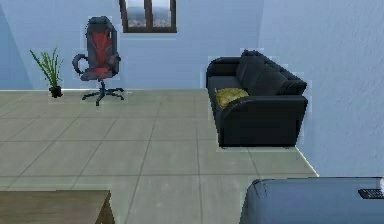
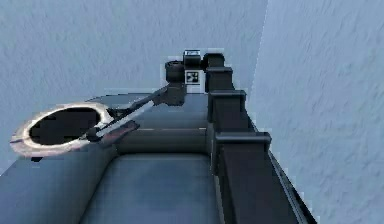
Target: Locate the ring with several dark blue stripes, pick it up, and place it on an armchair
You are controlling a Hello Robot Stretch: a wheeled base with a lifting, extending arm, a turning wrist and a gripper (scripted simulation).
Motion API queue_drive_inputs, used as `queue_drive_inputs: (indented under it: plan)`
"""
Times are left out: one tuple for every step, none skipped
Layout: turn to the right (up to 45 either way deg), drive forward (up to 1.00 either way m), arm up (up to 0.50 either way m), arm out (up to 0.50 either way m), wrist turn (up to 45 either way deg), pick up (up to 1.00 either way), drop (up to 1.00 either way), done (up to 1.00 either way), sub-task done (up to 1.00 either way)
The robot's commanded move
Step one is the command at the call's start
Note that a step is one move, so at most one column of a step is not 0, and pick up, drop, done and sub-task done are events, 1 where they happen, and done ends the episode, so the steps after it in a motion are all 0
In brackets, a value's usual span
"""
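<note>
Ring (image 2: 25, 140), pale-rimmed, shows at the left end of the grey armchair (image 2: 150, 185), by the gripper (image 2: 100, 127), out by the left armrest, not over the seat; whether the claw grips it cannot be told. Arm bar (image 2: 235, 130) runs along the armchair's right edge, close to the wall (image 2: 330, 80); little room there.

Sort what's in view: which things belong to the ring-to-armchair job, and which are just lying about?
Job: ring, gripper, dark cushioned seat.
Lying about: office chair, potted plant, black sofa, yellow cushion, wooden table, window.
</note>
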Motion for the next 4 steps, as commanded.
queue_drive_inputs:
  plan:
    - [0.0, 0.0, 0.0, 0.0, 45.0, 0.0, 0.0, 0.0, 0.0]
    - [0.0, 0.0, 0.0, 0.0, 39.0, 0.0, 0.0, 0.0, 0.0]
    - [0.0, 0.0, -0.3, 0.0, 0.0, 0.0, 0.0, 0.0, 0.0]
    - [0.0, 0.0, -0.5, 0.0, 0.0, 0.0, 0.0, 0.0, 0.0]
